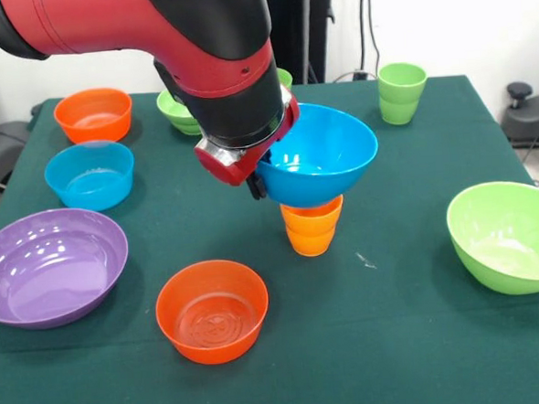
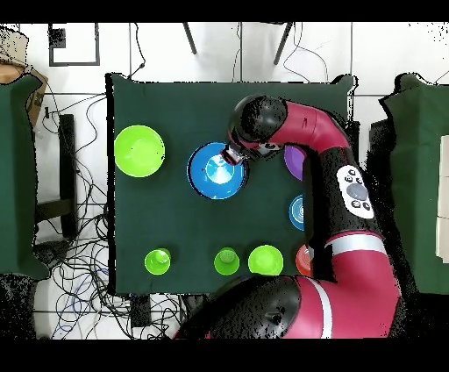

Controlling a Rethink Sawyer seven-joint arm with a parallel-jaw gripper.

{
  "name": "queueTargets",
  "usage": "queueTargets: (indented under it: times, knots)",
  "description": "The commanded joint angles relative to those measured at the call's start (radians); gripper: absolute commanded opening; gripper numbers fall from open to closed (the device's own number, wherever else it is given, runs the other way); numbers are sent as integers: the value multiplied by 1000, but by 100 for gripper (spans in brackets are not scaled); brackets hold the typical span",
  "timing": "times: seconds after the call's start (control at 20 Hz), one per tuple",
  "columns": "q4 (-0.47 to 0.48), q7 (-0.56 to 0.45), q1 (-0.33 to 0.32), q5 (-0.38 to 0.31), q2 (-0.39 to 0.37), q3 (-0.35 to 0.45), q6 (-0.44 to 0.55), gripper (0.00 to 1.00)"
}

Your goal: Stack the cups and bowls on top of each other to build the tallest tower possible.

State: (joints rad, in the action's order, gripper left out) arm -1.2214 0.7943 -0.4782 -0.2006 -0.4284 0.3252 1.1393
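A blue bowl (image 1: 326, 153) sits upright on top of an orange cup (image 1: 312, 229) near the table's middle, forming a short tower. The orange cup looks like two nested cups. My gripper (image 1: 255, 183) is at the bowl's left rim and is shut on it. In the overhead view the gripper (image 2: 233, 158) is at the edge of the blue bowl (image 2: 215, 172), which hides the orange cup. A green cup (image 1: 402, 91) stands at the back right. An orange bowl (image 1: 212, 311) sits in front of the tower.
A purple bowl (image 1: 49, 266), a light blue bowl (image 1: 89, 174) and another orange bowl (image 1: 93, 114) line the left side. A small lime bowl (image 1: 178, 111) sits behind the arm. A large lime green bowl (image 1: 509, 235) sits at the right edge.
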Motion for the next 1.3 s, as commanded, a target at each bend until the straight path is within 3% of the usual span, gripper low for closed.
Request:
queueTargets:
  times: [0.05, 1.3]
  knots:
    - [-39, 182, 40, -24, 23, -20, -63, 0]
    - [-68, 219, 43, 8, 47, -34, -79, 0]
